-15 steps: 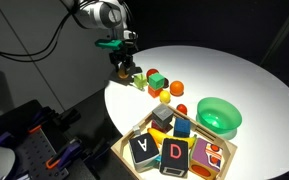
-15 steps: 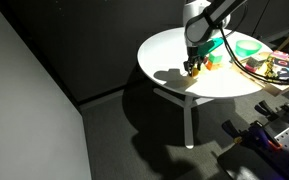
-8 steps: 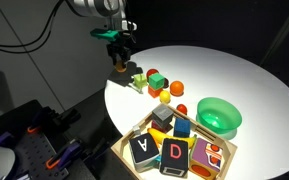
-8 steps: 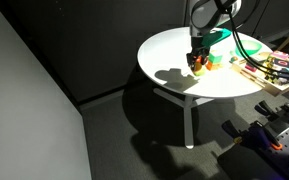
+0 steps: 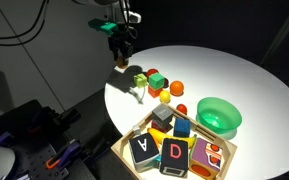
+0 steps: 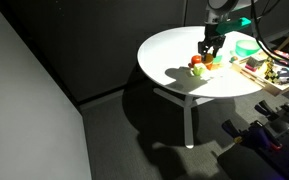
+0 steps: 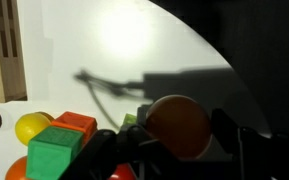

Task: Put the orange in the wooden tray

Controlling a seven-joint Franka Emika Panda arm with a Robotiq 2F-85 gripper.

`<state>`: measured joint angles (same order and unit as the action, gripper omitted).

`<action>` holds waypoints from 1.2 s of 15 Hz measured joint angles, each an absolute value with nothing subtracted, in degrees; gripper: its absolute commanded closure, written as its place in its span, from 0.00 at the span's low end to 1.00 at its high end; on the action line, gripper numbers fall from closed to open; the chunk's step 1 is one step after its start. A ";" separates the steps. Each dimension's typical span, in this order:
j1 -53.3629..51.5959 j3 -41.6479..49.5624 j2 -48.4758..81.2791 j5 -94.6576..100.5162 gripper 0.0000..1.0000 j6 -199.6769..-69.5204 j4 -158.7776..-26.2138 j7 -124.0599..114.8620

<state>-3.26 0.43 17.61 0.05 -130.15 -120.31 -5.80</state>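
White round worktop (image 5: 234,80) in a dark room. Above it the claw (image 5: 121,60) is clamped on the orange (image 7: 179,125), clear of the surface; the wooden tray (image 5: 122,150) lies at five o'clock from it.

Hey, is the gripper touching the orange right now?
Touching. The wrist view shows the gripper shut on the orange, a finger against each side.

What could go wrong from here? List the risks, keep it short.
1. The orange is round and pinched in the end effector well above the table; a slip could send it rolling off the edge.
2. The tray is crowded with blocks, so the orange may land on one and bounce out.
3. The green bowl sits beside the tray; a misjudged release could drop it there.
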 measured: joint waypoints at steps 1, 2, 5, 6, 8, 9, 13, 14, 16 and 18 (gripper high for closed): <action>-2.73 0.59 16.55 -0.04 0.58 -130.15 -121.13 -5.80; -2.26 0.81 15.48 -0.06 0.58 -130.16 -121.99 -5.80; -0.87 1.75 12.36 -0.07 0.58 -130.23 -124.50 -5.81; -0.34 2.07 11.39 -0.13 0.58 -130.28 -125.31 -5.81; 0.81 2.72 9.51 -0.40 0.58 -130.72 -126.90 -5.80; 1.37 3.10 8.59 -0.53 0.58 -131.20 -127.73 -5.80; 3.56 4.74 5.43 -1.20 0.58 -134.46 -131.17 -5.80; 4.09 5.16 4.76 -1.73 0.58 -135.38 -132.00 -5.80; 5.18 6.09 3.45 -2.91 0.58 -137.19 -133.65 -5.80; 6.30 6.99 2.34 -3.99 0.58 -138.84 -135.10 -5.80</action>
